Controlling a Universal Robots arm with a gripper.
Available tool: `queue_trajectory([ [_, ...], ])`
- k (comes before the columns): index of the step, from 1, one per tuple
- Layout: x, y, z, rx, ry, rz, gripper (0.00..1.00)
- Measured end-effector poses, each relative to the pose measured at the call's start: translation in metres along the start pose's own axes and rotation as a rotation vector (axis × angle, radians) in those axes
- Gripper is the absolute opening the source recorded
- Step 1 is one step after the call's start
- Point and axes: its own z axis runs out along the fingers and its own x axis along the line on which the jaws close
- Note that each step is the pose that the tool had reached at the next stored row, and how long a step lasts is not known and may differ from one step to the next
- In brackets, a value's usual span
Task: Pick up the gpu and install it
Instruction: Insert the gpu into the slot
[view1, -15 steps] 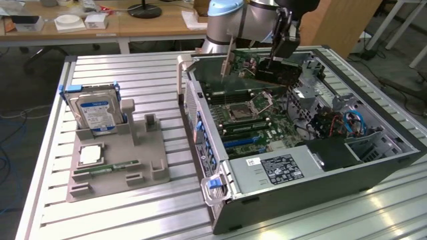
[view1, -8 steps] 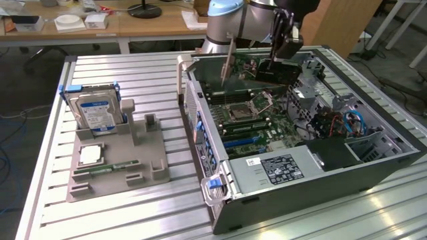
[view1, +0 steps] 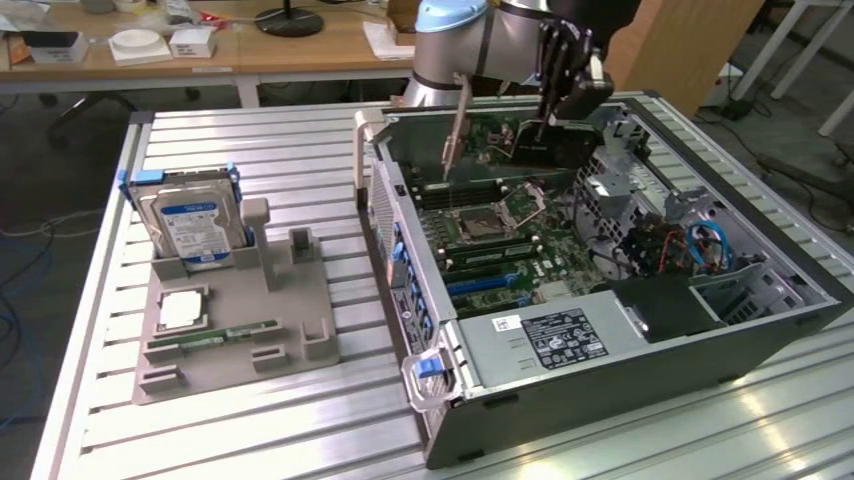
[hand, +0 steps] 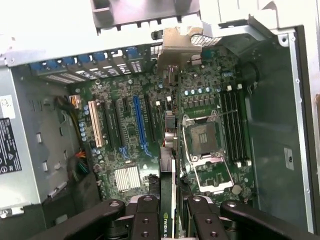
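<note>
**GPU lifted, not yet seated**

You have the gpu (view1: 549, 147) pinched edge-on between the jaws of the gripper (hand: 171, 215). It hangs in the upper middle of the exterior frame, over the open computer case (view1: 627, 400). The pickup looks done. In the wrist view the card runs above the motherboard (hand: 125, 145), beside the blue slot (hand: 139, 125), and appears to sit in no slot, so seating it remains

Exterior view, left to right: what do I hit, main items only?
hard drive → gpu → blue cables
</note>
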Motion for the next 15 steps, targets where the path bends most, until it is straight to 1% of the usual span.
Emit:
queue_trajectory([
  [5, -0.0001, -0.0009, 0.0016, -0.0019, -0.0008, -0.06, 0.26],
  [9, -0.001, -0.0062, 0.0028, -0.0027, -0.0013, -0.086, 0.26],
  [10, -0.0011, -0.0063, 0.0029, -0.0017, -0.0013, -0.096, 0.26],
  [11, -0.001, -0.0062, 0.0032, 0.0016, -0.0017, -0.107, 0.26],
  [15, -0.001, -0.0062, 0.0051, 0.0212, -0.0035, -0.142, 0.26],
])
